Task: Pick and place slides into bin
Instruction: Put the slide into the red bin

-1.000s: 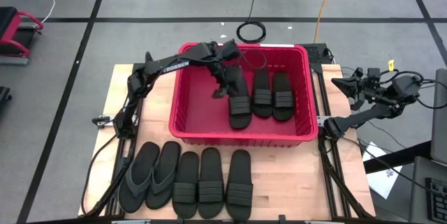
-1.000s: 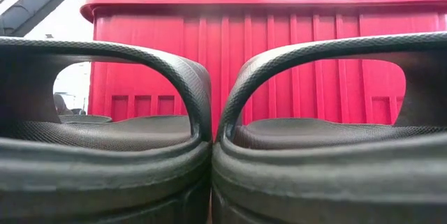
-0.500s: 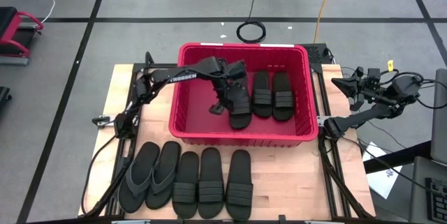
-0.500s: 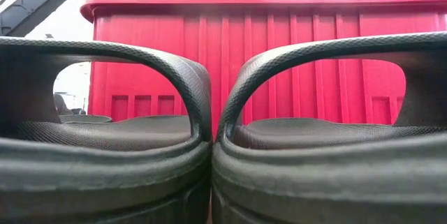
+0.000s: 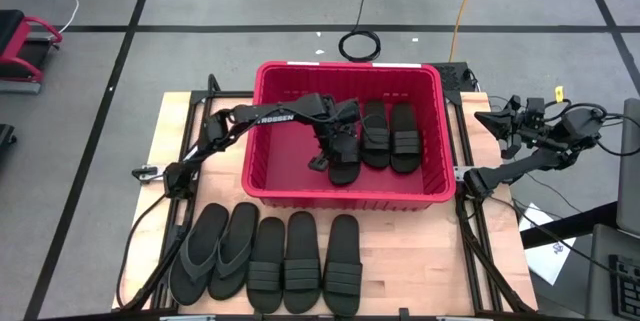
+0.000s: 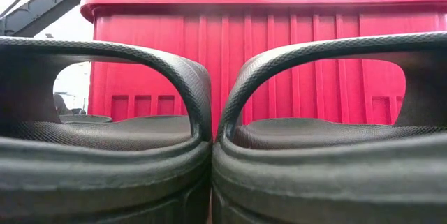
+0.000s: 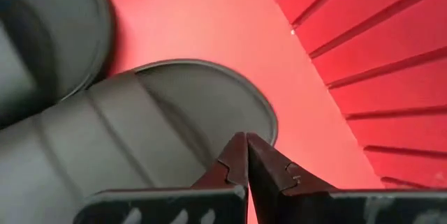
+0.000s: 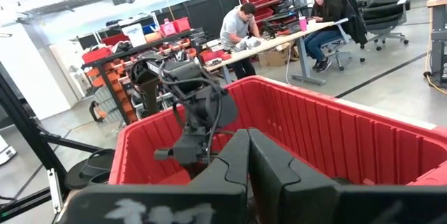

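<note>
- The left gripper (image 5: 322, 159) reaches down inside the bin (image 5: 262, 121), at the near end of the leftmost of three slides lying there.
- In the left wrist view its fingertips (image 7: 246, 155) meet with no gap, nothing between them, just over that slide (image 7: 160, 123) on the red floor.
- The three slides in the bin (image 5: 375, 136) lie side by side in its middle and right part.
- Five more slides (image 5: 285, 259) sit in a row on the table (image 5: 420, 261) in front of the bin; the two at the left have thong straps.
- The right gripper (image 5: 500, 121) waits off the table's right edge, jaws closed and empty, as its wrist view shows.
</note>
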Controlling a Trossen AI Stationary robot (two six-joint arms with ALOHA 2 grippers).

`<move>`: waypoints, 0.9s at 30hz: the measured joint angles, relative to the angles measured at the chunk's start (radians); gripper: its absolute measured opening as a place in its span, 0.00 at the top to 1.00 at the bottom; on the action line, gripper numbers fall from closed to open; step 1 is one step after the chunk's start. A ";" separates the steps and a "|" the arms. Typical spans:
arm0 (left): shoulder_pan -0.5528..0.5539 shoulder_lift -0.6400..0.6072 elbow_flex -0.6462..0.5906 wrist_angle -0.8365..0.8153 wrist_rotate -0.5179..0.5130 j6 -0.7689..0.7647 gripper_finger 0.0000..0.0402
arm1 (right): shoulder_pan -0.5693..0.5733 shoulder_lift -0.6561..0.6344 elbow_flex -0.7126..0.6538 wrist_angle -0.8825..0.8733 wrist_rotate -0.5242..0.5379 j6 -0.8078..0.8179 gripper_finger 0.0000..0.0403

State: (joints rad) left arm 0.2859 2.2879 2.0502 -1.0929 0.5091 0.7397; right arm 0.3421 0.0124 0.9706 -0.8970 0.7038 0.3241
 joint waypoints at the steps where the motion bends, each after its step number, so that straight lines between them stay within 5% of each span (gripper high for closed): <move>1: -0.006 0.000 0.000 0.002 -0.008 -0.003 1.00 | 0.000 0.000 0.000 0.000 -0.001 0.000 1.00; 27: -0.036 0.049 0.000 0.019 -0.304 -0.028 1.00 | 0.000 0.000 0.000 0.002 -0.055 0.003 1.00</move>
State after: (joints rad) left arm 0.2496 2.3371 2.0502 -1.0736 0.2050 0.7113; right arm 0.3424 0.0120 0.9704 -0.8948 0.6490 0.3271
